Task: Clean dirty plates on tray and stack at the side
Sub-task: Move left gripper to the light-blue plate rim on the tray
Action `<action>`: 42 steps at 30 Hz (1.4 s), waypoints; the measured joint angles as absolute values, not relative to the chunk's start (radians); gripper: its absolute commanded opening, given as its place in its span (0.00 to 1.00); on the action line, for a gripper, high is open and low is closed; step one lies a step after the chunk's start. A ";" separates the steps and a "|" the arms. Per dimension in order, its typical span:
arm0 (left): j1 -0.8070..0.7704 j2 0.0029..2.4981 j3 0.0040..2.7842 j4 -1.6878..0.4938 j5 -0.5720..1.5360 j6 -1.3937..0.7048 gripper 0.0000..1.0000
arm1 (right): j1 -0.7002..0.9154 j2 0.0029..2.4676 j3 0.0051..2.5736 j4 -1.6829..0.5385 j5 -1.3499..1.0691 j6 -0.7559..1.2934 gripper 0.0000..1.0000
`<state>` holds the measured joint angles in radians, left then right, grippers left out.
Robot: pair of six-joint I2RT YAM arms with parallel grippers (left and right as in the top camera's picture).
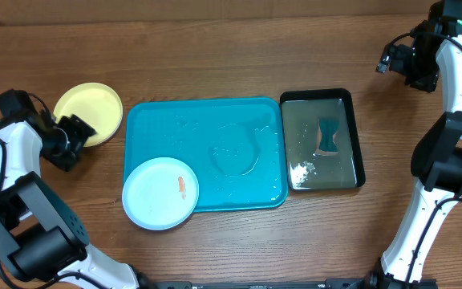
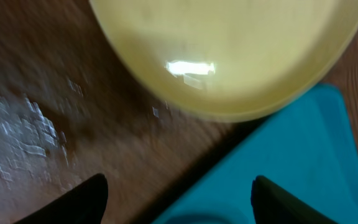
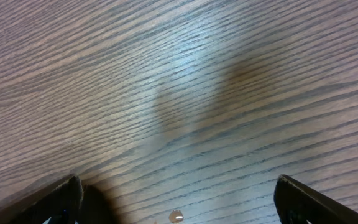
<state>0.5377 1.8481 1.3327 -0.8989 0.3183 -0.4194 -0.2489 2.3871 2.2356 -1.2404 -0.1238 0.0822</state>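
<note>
The yellow-green plate [image 1: 88, 112] lies on the wood just left of the turquoise tray [image 1: 215, 120]. It fills the top of the left wrist view [image 2: 229, 50]. A pale white-blue plate [image 1: 155, 197] with an orange smear [image 1: 182, 185] rests on the tray's front left corner and hangs over its rim. I see no third plate. My left gripper [image 1: 74, 132] is open and empty beside the yellow-green plate's near edge, and its jaws [image 2: 179, 199] are left of the tray. My right gripper [image 1: 395, 58] is open and empty, raised at the far right; its jaws [image 3: 179, 199] show only bare wood.
A black tray [image 1: 358, 136] of water stands right of the turquoise tray, with a blue sponge [image 1: 328, 135] and white foam in it. Water films the turquoise tray's middle [image 1: 235, 151]. A droplet [image 3: 176, 216] lies on the wood.
</note>
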 measured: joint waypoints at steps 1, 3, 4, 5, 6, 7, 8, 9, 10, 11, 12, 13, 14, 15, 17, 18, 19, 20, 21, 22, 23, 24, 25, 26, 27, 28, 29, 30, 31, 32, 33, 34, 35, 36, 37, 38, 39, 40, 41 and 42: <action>0.534 1.837 1.332 -0.934 0.339 -0.416 0.75 | -0.249 2.387 2.236 -1.240 -0.124 0.082 1.00; 0.519 1.795 1.332 -0.999 0.376 -0.411 0.75 | -0.249 2.387 2.236 -1.241 -0.124 0.082 1.00; 0.508 1.762 1.332 -1.028 0.389 -0.408 0.75 | -0.249 2.387 2.236 -1.241 -0.124 0.082 1.00; 0.497 1.726 1.332 -1.055 0.397 -0.403 0.75 | -0.249 2.387 2.236 -1.241 -0.124 0.083 1.00; 0.472 1.644 1.332 -1.098 0.408 -0.389 0.76 | -0.249 2.387 2.236 -1.240 -0.124 0.082 1.00; 0.468 1.631 1.332 -1.104 0.408 -0.389 0.76 | -0.249 2.387 2.236 -1.241 -0.123 0.082 1.00; 0.450 1.583 1.332 -1.129 0.406 -0.385 0.75 | -0.249 2.387 2.236 -1.240 -0.124 0.082 1.00; 0.432 1.542 1.332 -1.156 0.393 -0.382 0.72 | -0.249 2.387 2.236 -1.241 -0.124 0.082 1.00; 0.389 1.466 1.333 -1.213 0.361 -0.379 0.72 | -0.249 2.387 2.236 -1.240 -0.124 0.082 1.00; 0.362 1.436 1.336 -1.248 0.336 -0.373 0.71 | -0.249 2.387 2.236 -1.242 -0.124 0.082 1.00; 0.340 1.420 1.339 -1.287 0.312 -0.374 0.71 | -0.249 2.387 2.236 -1.240 -0.124 0.082 1.00; 0.315 1.406 1.339 -1.336 0.277 -0.375 0.70 | -0.249 2.387 2.236 -1.241 -0.124 0.082 1.00; 0.291 1.399 1.337 -1.376 0.244 -0.383 0.70 | -0.249 2.387 2.236 -1.241 -0.124 0.082 1.00; 0.277 1.398 1.335 -1.397 0.225 -0.390 0.70 | -0.249 2.387 2.236 -1.240 -0.124 0.082 1.00; 0.253 1.398 1.323 -1.421 0.182 -0.398 0.70 | -0.249 2.387 2.236 -1.240 -0.124 0.082 1.00; 0.246 1.398 1.311 -1.427 0.163 -0.402 0.70 | -0.249 2.387 2.236 -1.241 -0.124 0.082 1.00; 0.241 1.398 1.298 -1.426 0.151 -0.406 0.71 | -0.249 2.387 2.236 -1.241 -0.123 0.082 1.00; 0.238 1.398 1.279 -1.425 0.139 -0.411 0.71 | -0.249 2.387 2.236 -1.241 -0.124 0.082 1.00; 0.237 1.398 1.260 -1.423 0.133 -0.413 0.72 | -0.249 2.387 2.236 -1.240 -0.123 0.082 1.00; 0.237 1.398 1.239 -1.420 0.125 -0.414 0.72 | -0.249 2.387 2.236 -1.241 -0.123 0.082 1.00; 0.237 1.398 1.218 -1.414 0.119 -0.416 0.73 | -0.249 2.387 2.236 -1.241 -0.124 0.082 1.00; 0.237 1.398 1.196 -1.400 0.114 -0.416 0.73 | -0.249 2.387 2.236 -1.240 -0.123 0.082 1.00; 0.237 1.398 1.174 -1.385 0.110 -0.417 0.73 | -0.249 2.387 2.236 -1.241 -0.123 0.082 1.00; 0.237 1.398 1.155 -1.369 0.106 -0.417 0.73 | -0.249 2.387 2.236 -1.240 -0.124 0.082 1.00; 0.237 1.398 1.132 -1.347 0.100 -0.417 0.73 | -0.249 2.387 2.236 -1.240 -0.123 0.082 1.00; 0.237 1.398 1.107 -1.331 0.096 -0.417 0.74 | -0.249 2.387 2.236 -1.240 -0.124 0.082 1.00; 0.237 1.398 1.090 -1.322 0.091 -0.418 0.75 | -0.249 2.387 2.236 -1.241 -0.123 0.082 1.00; 0.237 1.398 1.069 -1.309 0.088 -0.419 0.75 | -0.249 2.387 2.236 -1.240 -0.123 0.082 1.00; 0.237 1.398 1.050 -1.298 0.082 -0.419 0.76 | -0.249 2.387 2.236 -1.240 -0.124 0.082 1.00; 0.237 1.398 1.034 -1.287 0.078 -0.420 0.77 | -0.249 2.387 2.236 -1.241 -0.124 0.082 1.00; 0.237 1.398 1.015 -1.272 0.074 -0.424 0.77 | -0.249 2.387 2.236 -1.241 -0.123 0.082 1.00; 0.237 1.399 1.003 -1.262 0.072 -0.426 0.78 | -0.249 2.387 2.236 -1.241 -0.123 0.082 1.00; 0.237 1.399 0.989 -1.247 0.070 -0.428 0.79 | -0.249 2.387 2.236 -1.240 -0.123 0.082 1.00; 0.237 1.399 0.979 -1.236 0.069 -0.432 0.79 | -0.249 2.387 2.236 -1.240 -0.123 0.082 1.00; 0.237 1.399 0.969 -1.224 0.068 -0.435 0.84 | -0.249 2.387 2.236 -1.241 -0.124 0.082 1.00; 0.237 1.399 0.963 -1.218 0.067 -0.436 0.85 | -0.249 2.387 2.236 -1.241 -0.124 0.082 1.00; 0.237 1.399 0.954 -1.206 0.066 -0.441 0.86 | -0.249 2.387 2.236 -1.241 -0.123 0.082 1.00; 0.237 1.399 0.945 -1.198 0.065 -0.443 0.86 | -0.249 2.387 2.236 -1.240 -0.124 0.082 1.00; 0.237 1.399 0.937 -1.185 0.063 -0.447 0.86 | -0.249 2.387 2.236 -1.241 -0.123 0.083 1.00; 0.237 1.399 0.933 -1.179 0.062 -0.450 0.86 | -0.249 2.387 2.236 -1.241 -0.124 0.082 1.00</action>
